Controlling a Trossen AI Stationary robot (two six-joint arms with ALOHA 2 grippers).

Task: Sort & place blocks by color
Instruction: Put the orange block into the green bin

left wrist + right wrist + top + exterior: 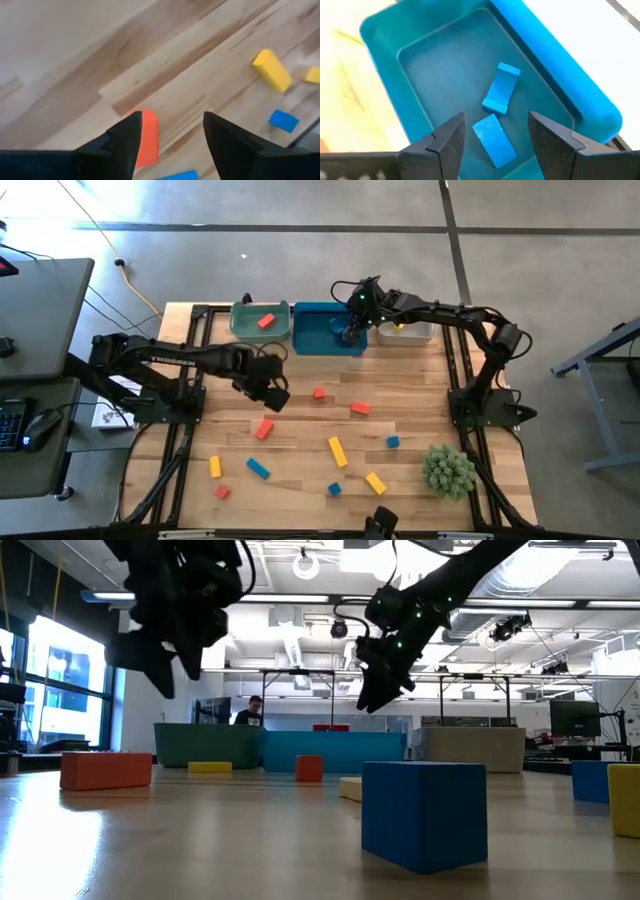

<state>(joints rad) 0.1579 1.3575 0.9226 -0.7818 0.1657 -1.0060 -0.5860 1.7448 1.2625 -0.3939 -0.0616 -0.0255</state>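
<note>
The right tool (495,137) hangs open and empty over the blue bin (580,95), two blue blocks (500,90) lying in it just below. The left tool (170,140), open and empty, hovers above a red block (147,137) on the worktop (75,60).

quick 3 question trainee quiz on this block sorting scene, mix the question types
1. True or false: the right gripper hangs over the blue bin, fingers open and empty.
2. How many blue blocks lie in that bin? A one, B two, C four.
3. Fill in: the left gripper hovers over a ___ block on the table.

Key: 1 true; 2 B; 3 red.
</note>
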